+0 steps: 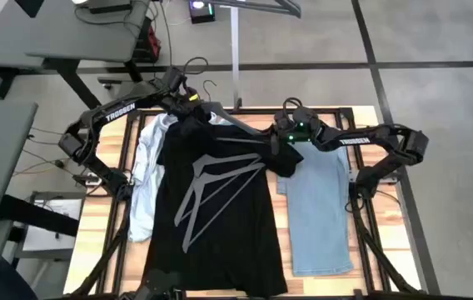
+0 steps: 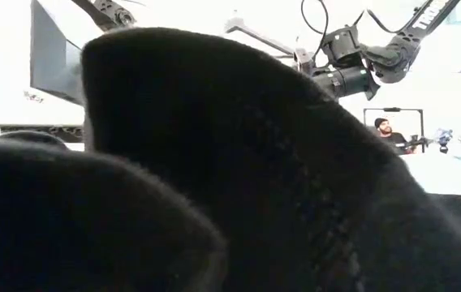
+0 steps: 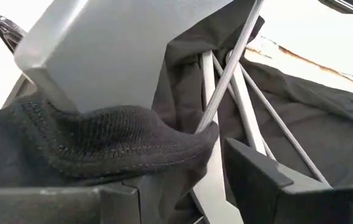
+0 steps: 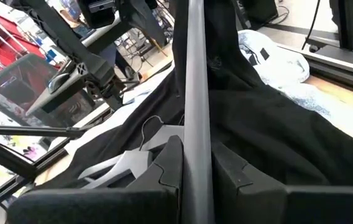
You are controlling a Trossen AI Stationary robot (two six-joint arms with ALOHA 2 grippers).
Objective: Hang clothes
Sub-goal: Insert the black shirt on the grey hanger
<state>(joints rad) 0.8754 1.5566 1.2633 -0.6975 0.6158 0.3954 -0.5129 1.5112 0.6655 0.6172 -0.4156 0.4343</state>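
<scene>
White "TROSSEN" on both arms | left gripper (image 1: 193,108) is open at black t-shirt (image 1: 220,225) collar | right gripper (image 1: 275,143) clamps grey hanger (image 1: 245,125)

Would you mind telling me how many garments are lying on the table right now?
3: the black t-shirt in the middle, the pale shirt partly beneath its left edge, and the jeans on the right. More could be hidden underneath.
</scene>
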